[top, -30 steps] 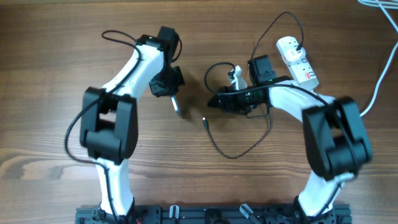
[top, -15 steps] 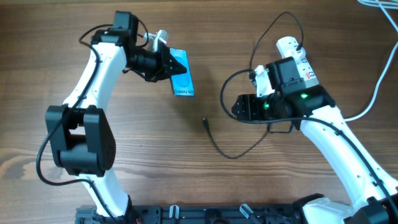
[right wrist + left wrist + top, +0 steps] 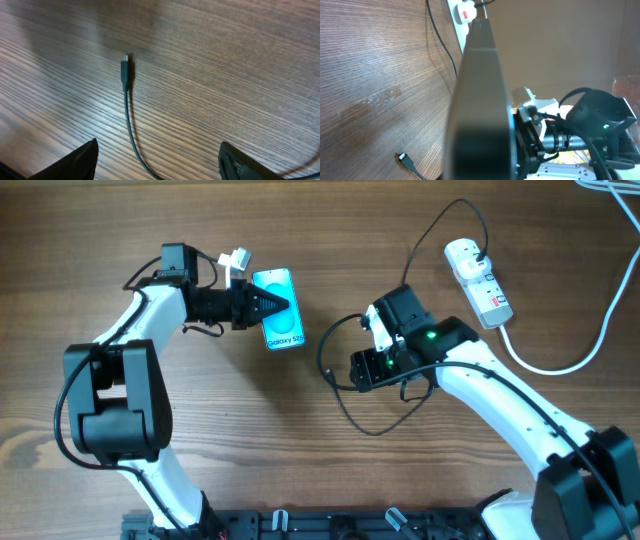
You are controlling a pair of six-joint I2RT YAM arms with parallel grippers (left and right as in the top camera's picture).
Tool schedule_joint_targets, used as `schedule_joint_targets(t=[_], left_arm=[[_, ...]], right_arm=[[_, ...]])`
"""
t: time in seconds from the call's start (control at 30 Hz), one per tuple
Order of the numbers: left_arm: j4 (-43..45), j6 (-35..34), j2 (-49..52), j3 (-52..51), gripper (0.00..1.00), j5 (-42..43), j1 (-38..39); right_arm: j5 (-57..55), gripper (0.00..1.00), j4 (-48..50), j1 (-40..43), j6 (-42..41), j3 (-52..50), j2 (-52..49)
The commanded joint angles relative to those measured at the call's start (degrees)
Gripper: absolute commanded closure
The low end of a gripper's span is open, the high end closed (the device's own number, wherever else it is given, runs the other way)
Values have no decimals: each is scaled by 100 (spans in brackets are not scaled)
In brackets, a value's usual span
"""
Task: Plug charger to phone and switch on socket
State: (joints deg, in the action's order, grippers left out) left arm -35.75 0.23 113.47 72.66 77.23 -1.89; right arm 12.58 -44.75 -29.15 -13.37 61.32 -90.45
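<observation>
Since half a second before, the right gripper (image 3: 352, 370) had swung away from the white oblong power strip with red switches (image 3: 478, 275) to hover, jaws wide and empty, just beside the small black plug tip (image 3: 330, 376) of the thin black charger cable (image 3: 372, 432). The tip lay unmoved on the wooden table (image 3: 100, 240), so we judged pickup next. The left gripper (image 3: 272, 308), clamped on the turquoise-screened smartphone (image 3: 281, 325), had turned it screen-up. The right wrist view showed the tip lying free ahead of the fingers (image 3: 80, 160), and the left wrist view gave us the phone edge-on.
</observation>
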Motion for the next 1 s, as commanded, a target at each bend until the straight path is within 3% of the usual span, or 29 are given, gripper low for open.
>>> schedule_joint_targets(t=[0.0,0.1,0.2,0.27,0.3,0.33,0.47,0.57,0.73,0.97], left_arm=[[96,389,-22,-31,96,393,-22],[260,387,-22,-31,96,393,-22],[262,387,-22,-31,96,391,-22],[282,385,-22,-31,96,284,-22],[280,385,-22,-31,96,234,-22],[282,387,-22,-31,96,216,-22],[282,387,-22,-31,96,216,-22],[284,387,-22,-31,96,216,-20],[280,382,-22,-31,96,70,-20],[280,382,-22,-31,96,68,-11]], right_arm=[[-313,23,79,-26,-76,2,-184],[-304,15,385,-26,-20,2,-197],[79,20,769,-26,-13,2,-197],[376,55,1034,-26,-17,2,-197],[435,67,1067,-26,-31,2,-197],[424,69,1062,-26,-26,2,-197],[304,69,933,-26,-17,-4,-199],[-52,62,815,-33,-28,-7,-203],[-529,59,798,-256,11,-68,-330],[-468,47,1003,-984,468,-68,-1196]])
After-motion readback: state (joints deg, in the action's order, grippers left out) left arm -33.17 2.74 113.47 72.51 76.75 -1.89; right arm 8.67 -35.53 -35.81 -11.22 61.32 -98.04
